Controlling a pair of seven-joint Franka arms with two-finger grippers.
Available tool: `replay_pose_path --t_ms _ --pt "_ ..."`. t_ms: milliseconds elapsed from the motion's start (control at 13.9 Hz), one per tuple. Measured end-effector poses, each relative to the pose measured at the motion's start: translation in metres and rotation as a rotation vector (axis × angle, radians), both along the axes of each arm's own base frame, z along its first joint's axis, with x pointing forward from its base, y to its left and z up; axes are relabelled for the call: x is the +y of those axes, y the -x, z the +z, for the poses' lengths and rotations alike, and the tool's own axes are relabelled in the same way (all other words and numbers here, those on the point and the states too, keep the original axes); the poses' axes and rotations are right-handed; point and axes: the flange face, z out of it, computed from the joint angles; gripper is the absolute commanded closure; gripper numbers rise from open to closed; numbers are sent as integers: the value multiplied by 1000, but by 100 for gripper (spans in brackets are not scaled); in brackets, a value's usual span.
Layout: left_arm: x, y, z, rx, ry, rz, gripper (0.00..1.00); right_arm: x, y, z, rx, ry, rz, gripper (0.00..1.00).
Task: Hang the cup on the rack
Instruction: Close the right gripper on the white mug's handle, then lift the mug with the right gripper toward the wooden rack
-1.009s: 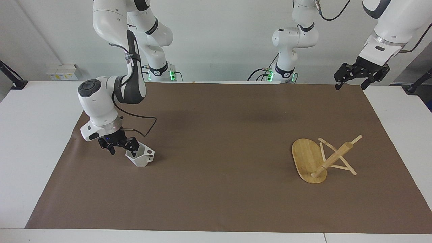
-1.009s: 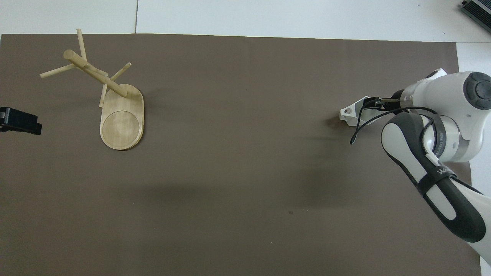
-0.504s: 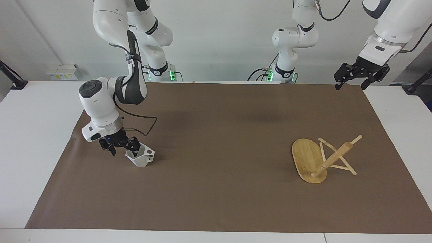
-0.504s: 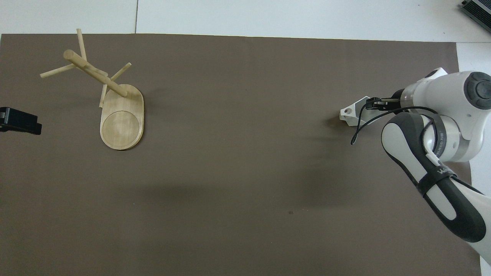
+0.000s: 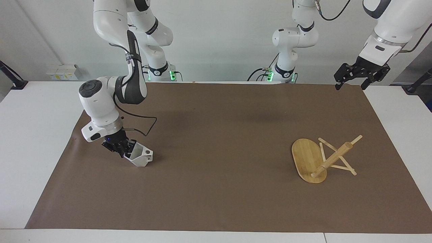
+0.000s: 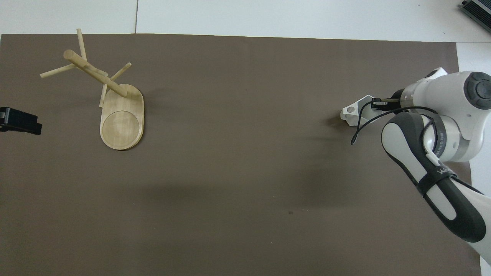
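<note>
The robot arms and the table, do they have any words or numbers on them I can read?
Right arm: white lettering on its dark band, too blurred to read.
Cup, rack, brown mat: no words or numbers show.
White box on the wall: small yellow marks, too small to read.

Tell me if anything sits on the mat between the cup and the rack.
Nothing visible does. The cup sits at the right arm's end of the mat with the right gripper at its rim, and the rack stands at the left arm's end. Only bare brown mat lies between them. The left gripper waits, raised over the mat's side edge.
</note>
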Motion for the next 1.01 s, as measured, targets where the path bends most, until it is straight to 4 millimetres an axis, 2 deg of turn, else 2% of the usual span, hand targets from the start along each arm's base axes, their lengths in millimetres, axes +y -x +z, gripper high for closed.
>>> replay_pose_path --t_ms 720,865,1009 --pt "0 0 0 0 0 0 0 1 -3 5 -12 -1 1 100" --pt "0 0 0 0 0 0 0 0 -6 14 -7 -1 1 100" --pt "0 0 0 0 0 0 0 0 -11 34 27 -2 1 100"
